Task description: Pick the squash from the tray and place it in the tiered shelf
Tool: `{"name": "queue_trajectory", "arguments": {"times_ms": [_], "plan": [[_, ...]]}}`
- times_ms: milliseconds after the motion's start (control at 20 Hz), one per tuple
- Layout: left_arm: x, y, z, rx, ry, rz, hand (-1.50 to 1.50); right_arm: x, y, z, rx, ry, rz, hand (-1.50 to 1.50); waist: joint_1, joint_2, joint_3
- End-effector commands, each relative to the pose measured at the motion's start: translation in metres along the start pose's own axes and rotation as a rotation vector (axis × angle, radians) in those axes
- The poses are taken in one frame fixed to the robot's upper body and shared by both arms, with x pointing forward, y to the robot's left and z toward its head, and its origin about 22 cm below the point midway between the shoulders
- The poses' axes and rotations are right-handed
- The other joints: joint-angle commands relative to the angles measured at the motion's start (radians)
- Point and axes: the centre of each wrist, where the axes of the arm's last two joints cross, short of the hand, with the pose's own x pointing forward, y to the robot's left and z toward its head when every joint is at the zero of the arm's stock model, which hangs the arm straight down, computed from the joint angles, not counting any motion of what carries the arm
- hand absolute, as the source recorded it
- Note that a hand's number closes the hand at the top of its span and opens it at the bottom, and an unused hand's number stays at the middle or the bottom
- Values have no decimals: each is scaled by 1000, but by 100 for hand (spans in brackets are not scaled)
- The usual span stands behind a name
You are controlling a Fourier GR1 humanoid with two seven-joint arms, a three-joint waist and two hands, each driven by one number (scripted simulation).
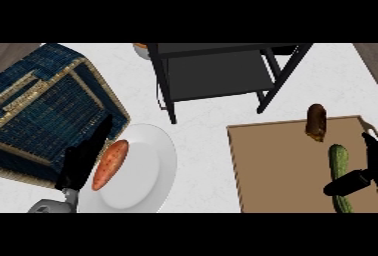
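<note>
- The picking step is judged to be in hand: the squash, long and green, lies on the brown tray near its right edge, not yet lifted.
- The right hand is seen beside and partly over the squash; whether its fingers are closed on it cannot be told.
- Next, a grasp, a lift and a carry up and leftward to the black tiered shelf would be called for.
- A brown item also rests on the tray.
- The left hand is held with fingers straight beside a white plate bearing an orange vegetable.
- A blue wicker basket stands on the white bench.
</note>
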Motion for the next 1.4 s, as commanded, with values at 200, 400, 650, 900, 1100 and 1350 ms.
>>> {"name": "queue_trajectory", "arguments": {"times_ms": [200, 400, 650, 900, 1100, 1350], "plan": [[-13, 0, 4, 17, 55, 13, 0, -2, 6, -1, -14, 212, 51, -150, -19, 0, -2], [-16, 0, 4, 5, 53, 3, 0, -4, 21, -7, 7, 219, 61, -150, -17, 1, -2], [-18, -7, 8, 5, 40, 10, 0, -9, 32, -21, 23, 236, 81, -150, -14, 1, -2], [-15, 4, 13, 16, 52, 9, 0, -6, 41, -5, 35, 239, 104, -150, -16, -2, -2], [-15, -11, 5, -2, 44, 11, 0, -11, 45, -39, 44, 241, 109, -150, -11, 3, -1], [-16, 1, 20, 0, 35, 24, 0, -9, 59, -26, 71, 194, 78, 150, -13, 0, -1]]}}
